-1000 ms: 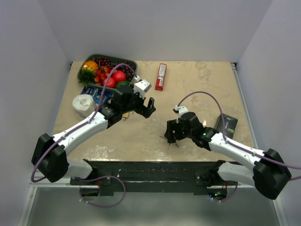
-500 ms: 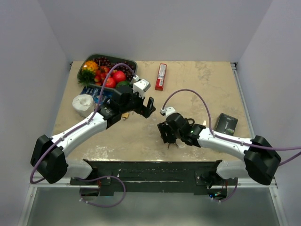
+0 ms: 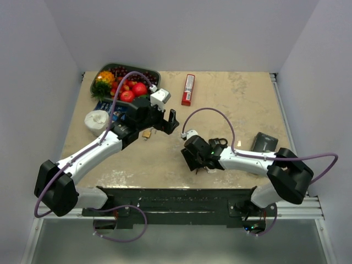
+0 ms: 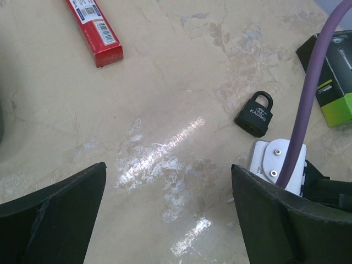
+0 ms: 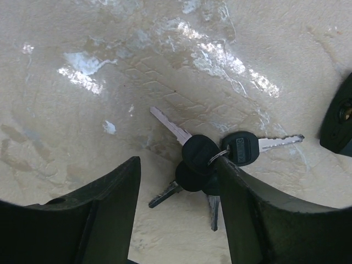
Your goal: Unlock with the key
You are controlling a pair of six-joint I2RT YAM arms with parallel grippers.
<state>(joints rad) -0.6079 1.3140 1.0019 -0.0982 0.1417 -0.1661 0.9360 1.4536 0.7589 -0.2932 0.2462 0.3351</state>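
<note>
Tabletop (image 3: 236,104) — beige, stone-patterned; carries everything listed below.
Left claw (image 4: 168,212) — jaws wide apart and empty, hanging above the middle of the tabletop, on the left-edge side.
Right claw (image 5: 176,220) — low by the near edge; jaws apart, one on either side of the bunch of keys (image 5: 201,159), the right finger covering part of it; nothing gripped.
Black padlock (image 4: 255,114) — flat on the tabletop just beyond the right claw, shackle shut, untouched.
Bunch of keys — flat near the near edge, blades fanned out.
Progress — early: keys not yet lifted; pickup, insertion and turning all remain.
</note>
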